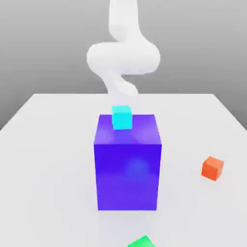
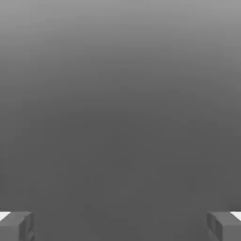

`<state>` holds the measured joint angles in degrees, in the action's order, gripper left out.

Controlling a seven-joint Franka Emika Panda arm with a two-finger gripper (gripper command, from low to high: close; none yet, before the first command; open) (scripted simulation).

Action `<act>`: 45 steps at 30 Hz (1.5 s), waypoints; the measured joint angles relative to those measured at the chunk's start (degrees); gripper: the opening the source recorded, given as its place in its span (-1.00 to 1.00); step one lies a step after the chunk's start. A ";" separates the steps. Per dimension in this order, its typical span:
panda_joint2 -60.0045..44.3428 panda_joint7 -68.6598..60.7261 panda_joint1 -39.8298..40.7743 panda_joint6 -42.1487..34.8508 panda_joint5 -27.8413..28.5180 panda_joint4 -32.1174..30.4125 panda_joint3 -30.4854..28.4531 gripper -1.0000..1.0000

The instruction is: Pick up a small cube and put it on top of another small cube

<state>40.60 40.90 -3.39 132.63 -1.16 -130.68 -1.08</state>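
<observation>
Green cube point(image 1: 142, 242) is lying nearest; glossy blue block point(image 1: 128, 164) is carrying a cyan cube point(image 1: 121, 117), squarely upright; grey fingers point(image 2: 16, 226) are gaping wide, holding nothing

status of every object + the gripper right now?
cyan cube: sits on top of the big blue block, near its back edge, not held
big blue block: upright on the table, mid-scene
orange cube: on the table at the exterior view's right, tilted view, untouched
green cube: on the table at the near edge, cut off by the frame
gripper: open, nothing between the fingers
</observation>
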 joint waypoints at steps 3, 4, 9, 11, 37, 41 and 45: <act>-6.56 -6.27 -4.02 1.06 -1.59 1.38 -1.16 0.00; -8.67 -8.31 -5.22 1.39 -2.15 1.82 -1.46 0.00; -19.13 -18.45 -10.54 3.03 -4.93 4.02 -2.24 0.00; -23.30 -22.46 -12.22 3.68 -6.00 4.90 -2.08 0.00; -75.96 -53.34 -27.76 17.34 4.66 16.08 4.13 0.00; -77.41 -53.31 -27.86 18.35 4.78 16.43 4.03 -1.00; -77.43 -53.37 -27.90 18.27 4.76 16.43 4.02 -1.00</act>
<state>-36.83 -12.47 -31.30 150.91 3.60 -114.25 2.94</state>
